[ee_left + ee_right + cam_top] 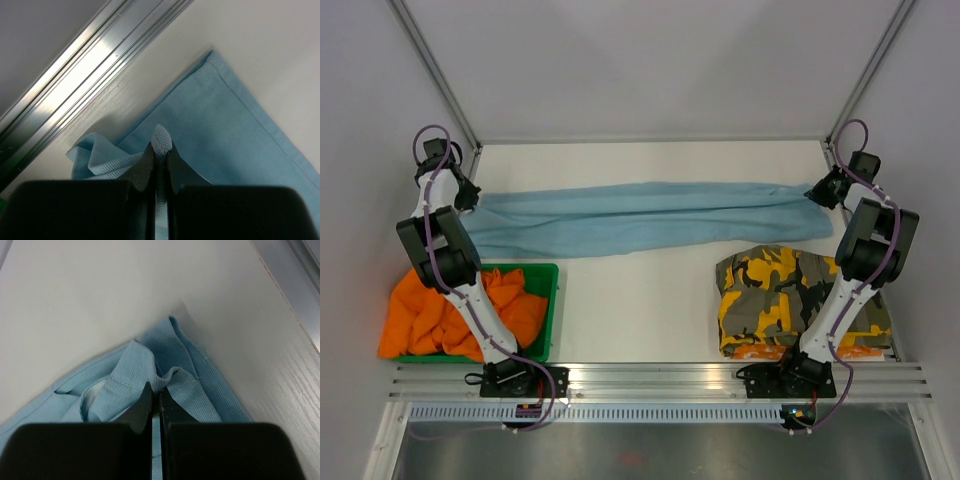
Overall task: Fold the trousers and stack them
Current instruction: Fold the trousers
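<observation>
Blue trousers (pixel 640 218) lie stretched in a long band across the far part of the table (pixel 640 320), one end at each side. The left gripper (pixel 161 149) is pressed together on a small tuck of cloth near a hemmed corner, and the right gripper (pixel 156 395) is likewise pinching a bunched fold at the opposite end. The step in hand looks like pulling the band straight and laying it flat. To do it well, both arms should lift together, only enough to clear the surface, hold the band taut so the middle does not drag, and set both ends down with the edges lined up. The bunching at the right end would be better shaken flat first, or the band may set crooked. Each grip takes little cloth, so a sharp pull could slip it free. The table is white, smooth and matt, so cloth should slide easily. A folded camouflage pair (pixel 775 290) lies near the right arm's base, close to the blue band and likely the place to stack. An orange pair (pixel 425 315) is heaped in a green bin (pixel 545 272) on the left. Plain pale walls (pixel 650 60) and an aluminium rail (pixel 75 80) close the space in.
</observation>
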Controlling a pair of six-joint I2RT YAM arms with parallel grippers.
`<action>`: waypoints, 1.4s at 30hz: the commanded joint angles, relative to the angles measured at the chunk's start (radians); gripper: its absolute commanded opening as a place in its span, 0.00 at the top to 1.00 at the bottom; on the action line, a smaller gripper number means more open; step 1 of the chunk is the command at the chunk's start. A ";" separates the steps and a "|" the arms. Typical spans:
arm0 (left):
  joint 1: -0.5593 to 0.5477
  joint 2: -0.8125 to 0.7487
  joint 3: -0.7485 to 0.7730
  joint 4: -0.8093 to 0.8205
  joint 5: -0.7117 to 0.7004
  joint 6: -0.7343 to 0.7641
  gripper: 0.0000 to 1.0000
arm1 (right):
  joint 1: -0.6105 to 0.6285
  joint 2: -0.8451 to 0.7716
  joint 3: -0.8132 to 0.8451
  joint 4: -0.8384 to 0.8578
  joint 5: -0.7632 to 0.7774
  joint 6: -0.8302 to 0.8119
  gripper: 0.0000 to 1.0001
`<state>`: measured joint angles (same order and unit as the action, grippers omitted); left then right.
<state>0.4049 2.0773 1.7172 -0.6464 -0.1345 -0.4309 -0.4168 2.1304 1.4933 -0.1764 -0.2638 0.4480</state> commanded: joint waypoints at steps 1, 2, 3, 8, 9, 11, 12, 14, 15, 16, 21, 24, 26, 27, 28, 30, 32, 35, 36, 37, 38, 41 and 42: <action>0.035 0.007 0.056 0.117 -0.168 0.006 0.98 | -0.045 -0.061 0.015 0.100 0.164 -0.051 1.00; 0.034 0.009 0.059 0.120 -0.163 0.006 0.98 | -0.045 -0.100 0.007 0.106 0.167 -0.052 1.00; 0.035 0.009 0.064 0.123 -0.163 0.006 0.98 | -0.045 -0.118 -0.002 0.116 0.170 -0.057 1.00; 0.034 0.041 0.131 0.113 -0.145 0.001 0.98 | -0.043 -0.130 0.067 0.077 0.143 -0.040 1.00; 0.032 0.046 0.139 0.114 -0.143 -0.005 0.98 | -0.043 -0.121 0.099 0.043 0.144 -0.029 1.00; 0.031 0.056 0.139 0.119 -0.145 -0.009 0.98 | -0.043 -0.093 0.133 -0.029 0.199 0.010 1.00; 0.031 0.059 0.140 0.120 -0.143 -0.014 0.98 | -0.043 -0.090 0.137 -0.064 0.207 0.015 1.00; 0.031 0.069 0.140 0.120 -0.139 -0.019 0.98 | -0.040 -0.111 0.093 -0.080 0.250 0.035 1.00; 0.031 0.072 0.143 0.123 -0.137 -0.020 0.98 | -0.040 -0.127 0.070 -0.065 0.256 0.035 1.00; 0.029 0.075 0.147 0.122 -0.134 -0.019 0.98 | -0.040 -0.144 0.044 -0.046 0.258 0.034 1.00; 0.028 0.081 0.150 0.131 -0.128 -0.023 0.98 | -0.040 -0.185 -0.009 0.041 0.267 0.003 1.00; 0.028 0.089 0.148 0.134 -0.129 -0.022 0.98 | -0.040 -0.100 0.099 -0.013 0.218 -0.023 1.00; 0.026 0.095 0.150 0.142 -0.131 -0.026 0.98 | -0.040 -0.037 0.163 -0.025 0.180 -0.020 0.99; 0.026 0.095 0.150 0.148 -0.132 -0.028 0.98 | -0.039 -0.023 0.176 -0.009 0.166 -0.017 0.99; 0.028 0.101 0.151 0.158 -0.128 -0.029 0.98 | -0.039 0.000 0.183 0.004 0.141 -0.008 0.99; 0.025 0.105 0.157 0.165 -0.126 -0.035 0.98 | -0.034 0.017 0.197 0.053 0.126 -0.003 0.98; 0.023 0.116 0.165 0.178 -0.120 -0.042 0.98 | -0.033 0.045 0.218 0.080 0.111 0.000 0.94; 0.020 0.142 0.185 0.183 -0.111 -0.040 0.98 | -0.033 0.095 0.266 0.103 0.069 -0.008 0.85; 0.017 0.150 0.196 0.186 -0.106 -0.040 0.98 | -0.033 0.109 0.277 0.107 0.049 -0.011 0.74; 0.015 0.156 0.199 0.183 -0.102 -0.040 0.98 | -0.033 0.134 0.289 0.109 0.029 -0.012 0.68; 0.012 0.162 0.203 0.182 -0.096 -0.034 0.98 | -0.031 0.144 0.303 0.115 0.009 -0.012 0.62; 0.005 0.173 0.213 0.195 -0.085 -0.022 0.98 | -0.024 0.149 0.298 0.161 -0.066 -0.018 0.41; 0.003 0.172 0.213 0.201 -0.077 -0.020 0.98 | -0.019 0.145 0.297 0.169 -0.074 -0.022 0.34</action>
<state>0.3935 2.2440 1.8759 -0.5320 -0.1566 -0.4679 -0.4374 2.2810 1.7489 -0.1181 -0.2871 0.4500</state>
